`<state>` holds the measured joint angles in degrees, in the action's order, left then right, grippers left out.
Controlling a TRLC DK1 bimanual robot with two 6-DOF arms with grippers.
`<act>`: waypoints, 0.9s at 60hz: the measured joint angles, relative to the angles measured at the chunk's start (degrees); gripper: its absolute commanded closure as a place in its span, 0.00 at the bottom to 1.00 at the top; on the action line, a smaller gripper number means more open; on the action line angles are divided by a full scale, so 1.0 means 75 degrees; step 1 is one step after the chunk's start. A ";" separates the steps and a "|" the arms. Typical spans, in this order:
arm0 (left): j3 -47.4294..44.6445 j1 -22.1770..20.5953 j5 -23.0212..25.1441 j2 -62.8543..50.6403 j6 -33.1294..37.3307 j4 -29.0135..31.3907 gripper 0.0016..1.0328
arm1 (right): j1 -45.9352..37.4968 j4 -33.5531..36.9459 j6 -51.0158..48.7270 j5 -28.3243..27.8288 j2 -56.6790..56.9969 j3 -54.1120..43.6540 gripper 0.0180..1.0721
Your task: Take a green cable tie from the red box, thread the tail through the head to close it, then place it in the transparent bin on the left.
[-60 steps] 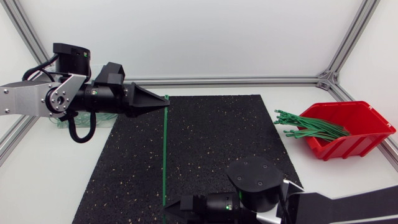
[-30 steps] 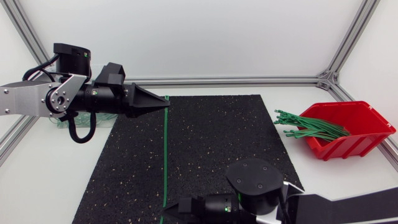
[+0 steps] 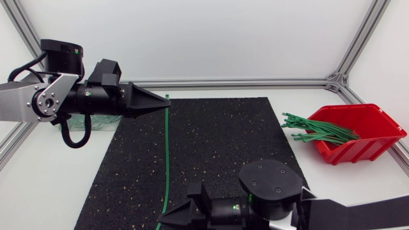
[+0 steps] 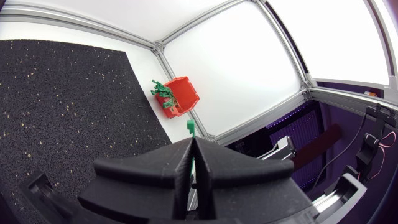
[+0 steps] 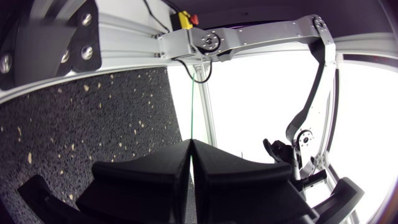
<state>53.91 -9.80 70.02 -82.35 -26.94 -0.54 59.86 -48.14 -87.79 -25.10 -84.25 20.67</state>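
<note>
1. The left gripper is pinched fully closed on one end of the green cable tie. In the left wrist view a small stub of the tie pokes out just past the fingertips.
2. The right gripper is clamped tight on the other end of the same tie. Its two wedge fingers are pressed together with no gap I can see. In the right wrist view the green strip runs straight ahead from the fingertips toward the left arm.
3. So the tie is stretched between the two grippers over the black mat, along the mat's left part. From above it's a thin line with a slight bow near the right gripper's end, and it isn't looped or closed.
4. The left arm comes in from the far left, with its gripper at the mat's back edge. The right arm sits low at the front edge.
5. The red box is way off on the right side of the table, well apart from both grippers. A bundle of spare green ties spills out over its left rim.
</note>
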 measured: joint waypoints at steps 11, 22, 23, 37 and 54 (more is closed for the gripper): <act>-0.0239 -0.0032 -0.0181 0.0729 0.0000 0.0105 0.96 | -0.0044 -0.0699 0.1734 -0.0108 0.0201 -0.0023 0.95; -0.0647 -0.0344 -0.0417 0.1381 0.0000 0.0160 0.96 | -0.0044 -0.0758 0.2419 -0.0082 0.0172 -0.0332 0.95; -0.0679 -0.0376 -0.0443 0.1437 -0.0003 0.0160 0.96 | -0.0044 -0.0758 0.2454 -0.0085 0.0160 -0.0361 0.95; -0.1116 -0.0924 -0.0994 0.2276 -0.0032 0.0219 0.96 | 0.0032 -0.0755 0.2914 -0.0087 0.0087 -0.0635 0.95; -0.1215 -0.1620 -0.1711 0.3203 -0.0417 0.0213 0.96 | 0.0064 0.0414 0.3943 -0.0117 0.0962 -0.0603 0.95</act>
<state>44.80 -21.96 57.19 -58.33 -30.06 1.06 60.34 -45.04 -58.22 -25.98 -77.03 16.14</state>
